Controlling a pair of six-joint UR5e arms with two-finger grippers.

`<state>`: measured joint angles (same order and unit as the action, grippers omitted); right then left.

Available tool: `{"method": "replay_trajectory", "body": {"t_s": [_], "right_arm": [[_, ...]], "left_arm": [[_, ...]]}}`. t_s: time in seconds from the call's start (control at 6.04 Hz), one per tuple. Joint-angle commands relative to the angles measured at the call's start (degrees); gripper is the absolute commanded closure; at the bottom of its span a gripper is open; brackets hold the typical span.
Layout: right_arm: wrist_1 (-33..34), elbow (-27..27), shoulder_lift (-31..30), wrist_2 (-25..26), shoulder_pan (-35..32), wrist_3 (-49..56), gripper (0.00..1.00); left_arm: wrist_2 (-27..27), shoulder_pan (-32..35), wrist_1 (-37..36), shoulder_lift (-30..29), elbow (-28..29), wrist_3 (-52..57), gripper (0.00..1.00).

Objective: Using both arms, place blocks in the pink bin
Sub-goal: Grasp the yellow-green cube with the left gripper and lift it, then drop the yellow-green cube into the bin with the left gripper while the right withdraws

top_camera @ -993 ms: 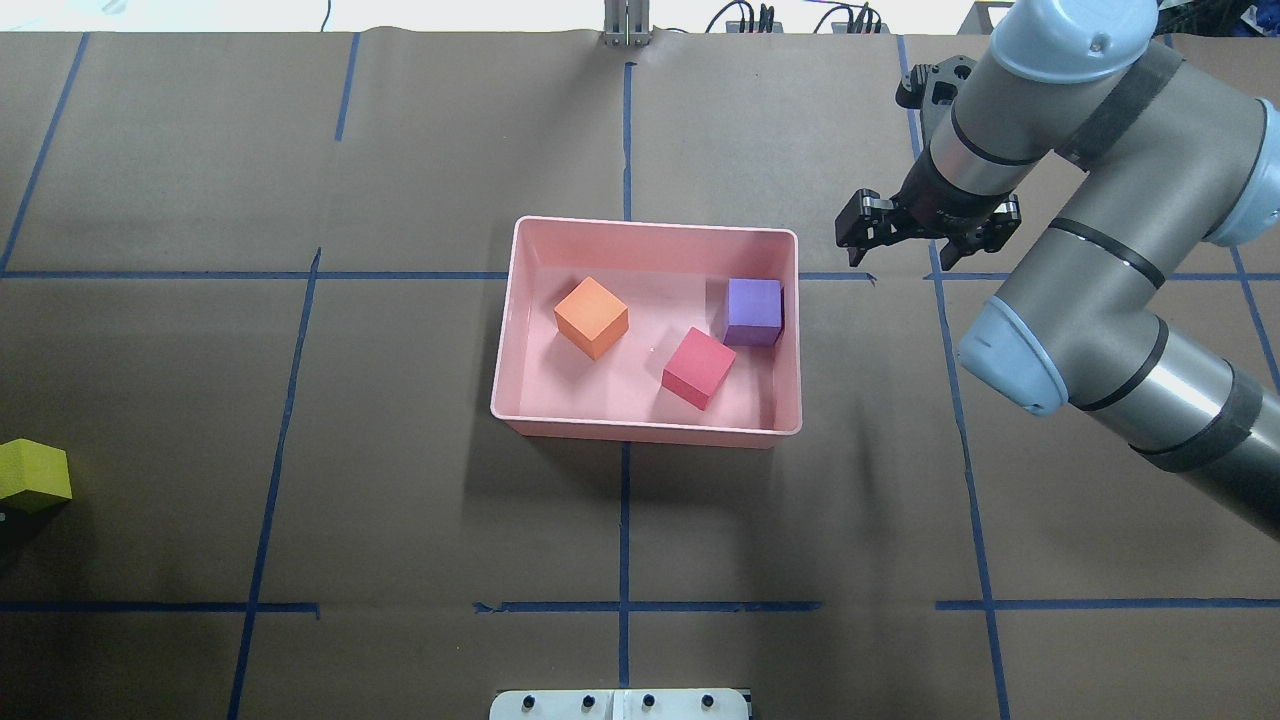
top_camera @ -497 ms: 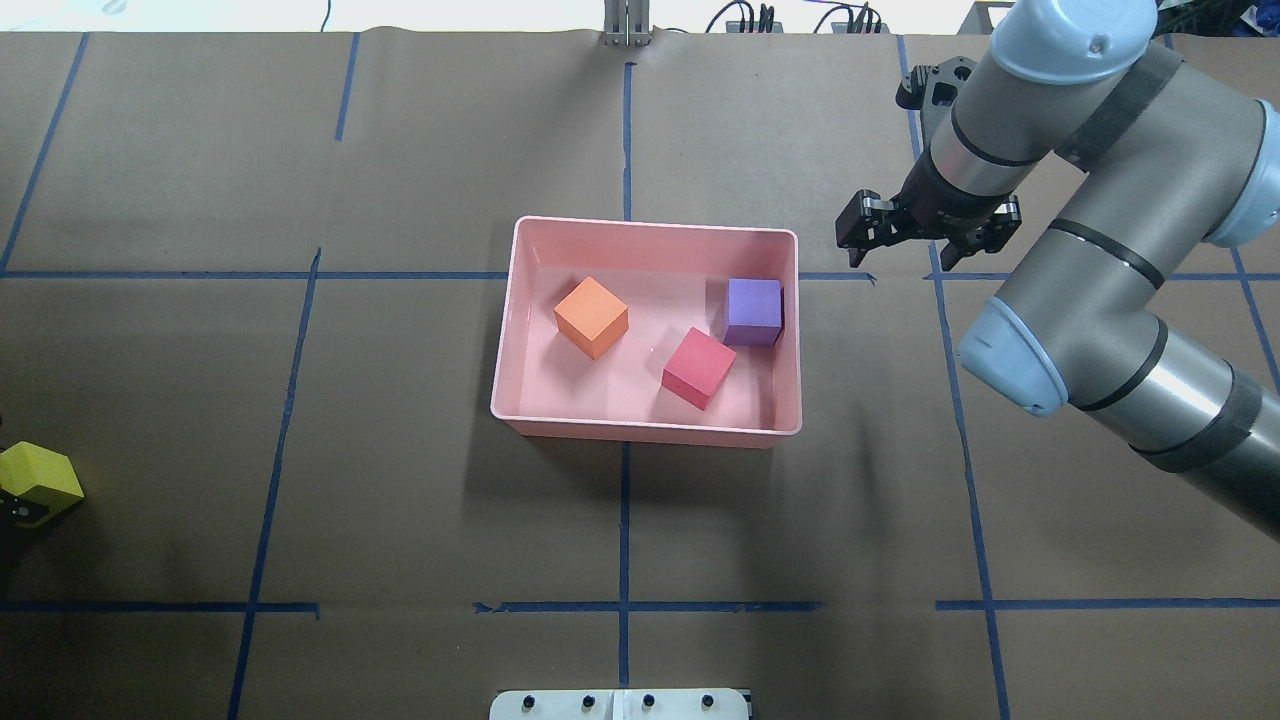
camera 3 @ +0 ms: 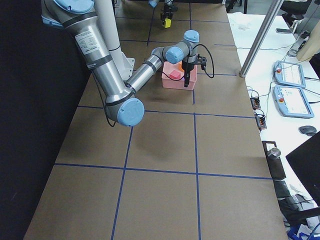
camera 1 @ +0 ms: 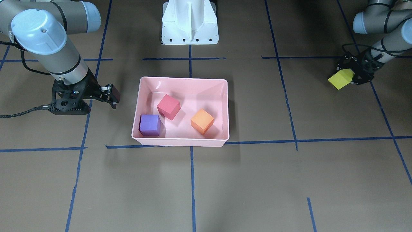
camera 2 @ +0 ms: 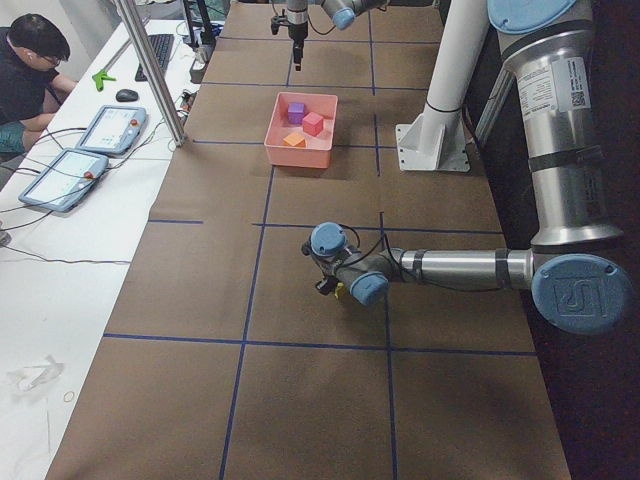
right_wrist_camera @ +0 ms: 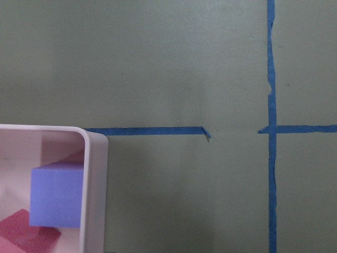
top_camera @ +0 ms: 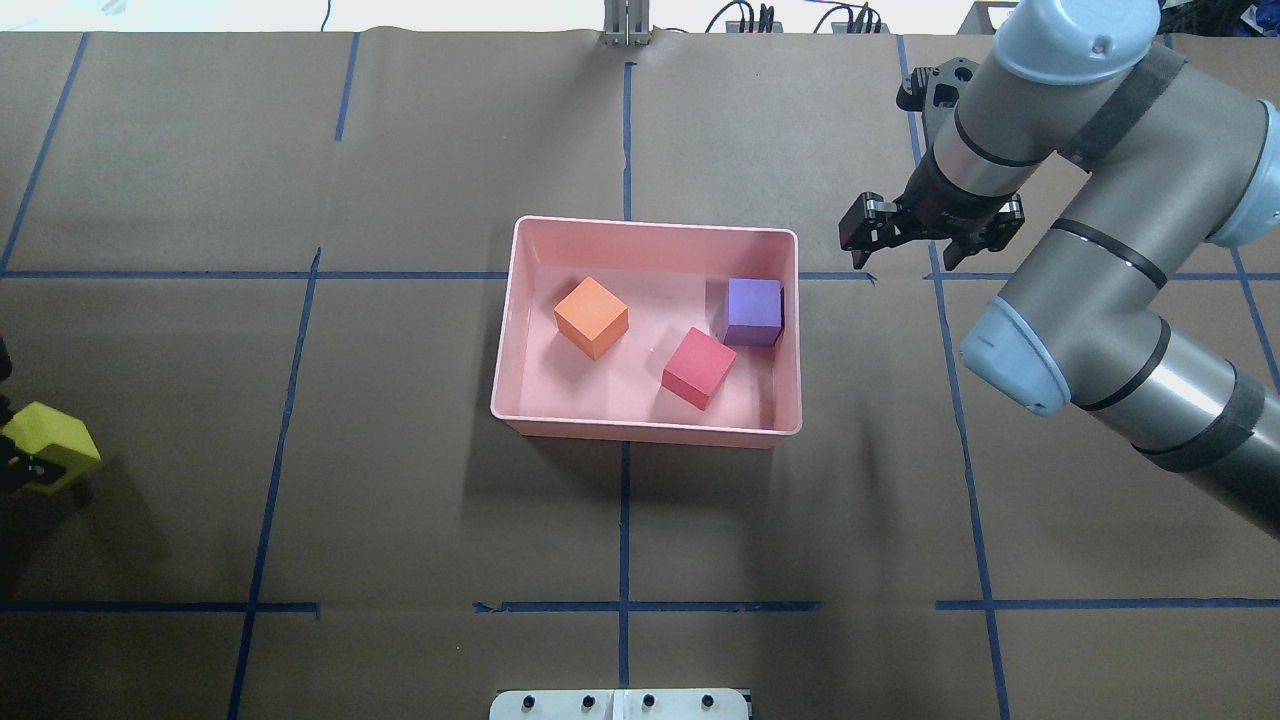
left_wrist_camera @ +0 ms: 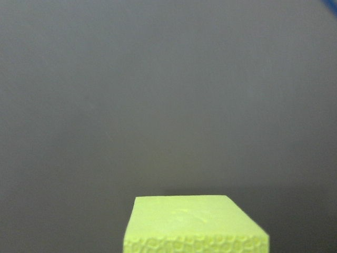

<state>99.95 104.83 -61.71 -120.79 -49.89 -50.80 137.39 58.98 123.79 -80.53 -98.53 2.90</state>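
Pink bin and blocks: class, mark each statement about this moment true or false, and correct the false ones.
1. The orange block, red block and purple block all lie in the pink bin. True.
2. The orange block touches the red block. False: they lie apart.
3. The left tool grips the yellow-green block. True.
4. The right tool is shut on a block. False: it is open and empty, outside the bin near the purple block's end.
5. The yellow-green block hangs over the bin. False: it is far off on the robot's left side of the table.
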Motion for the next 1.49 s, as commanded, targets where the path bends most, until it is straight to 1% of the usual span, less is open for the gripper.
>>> {"method": "replay_trajectory", "body": {"t_s": [0.0,0.17,0.33,0.5,0.66,0.83,0.99,1.16,1.32], "right_arm": [[0.0,-0.1,-0.2,-0.1,-0.6,2.1,0.0],[0.0,0.0,-0.9,-0.2,-1.4,4.9,0.0],[-0.1,0.5,-2.9,-2.6,-3.3,10.3,0.0],[0.0,2.0,-6.5,-4.5,-6.8,18.0,0.0],[0.0,2.0,-9.9,-6.2,-10.8,26.6,0.0],[0.0,2.0,-12.9,-7.3,-14.3,33.9,0.0],[0.0,2.0,-16.7,-8.1,-18.8,43.1,0.0],[0.1,2.0,-21.3,-9.9,-24.3,53.2,0.0],[0.0,2.0,-23.9,-10.3,-27.2,57.9,0.0]], "left_arm": [[-0.2,5.5,-22.3,-11.4,-7.5,-0.1,0.38],[-0.5,6.9,-33.5,-19.5,-8.4,-0.4,0.37],[-1.7,6.8,-42.0,-27.7,-9.0,-9.1,0.36],[-7.4,4.4,-45.4,-34.4,-9.6,-24.3,0.36],[-9.2,-3.5,-46.0,-38.4,-9.6,-37.1,0.36],[-14.3,-10.8,-46.3,-43.4,-8.8,-47.7,0.36],[-17.7,-17.1,-46.2,-48.3,-7.2,-56.5,0.36],[-20.0,-20.8,-46.2,-54.7,-2.4,-63.1,0.36],[-23.8,-25.0,-45.8,-60.7,3.3,-68.2,0.36]]}}
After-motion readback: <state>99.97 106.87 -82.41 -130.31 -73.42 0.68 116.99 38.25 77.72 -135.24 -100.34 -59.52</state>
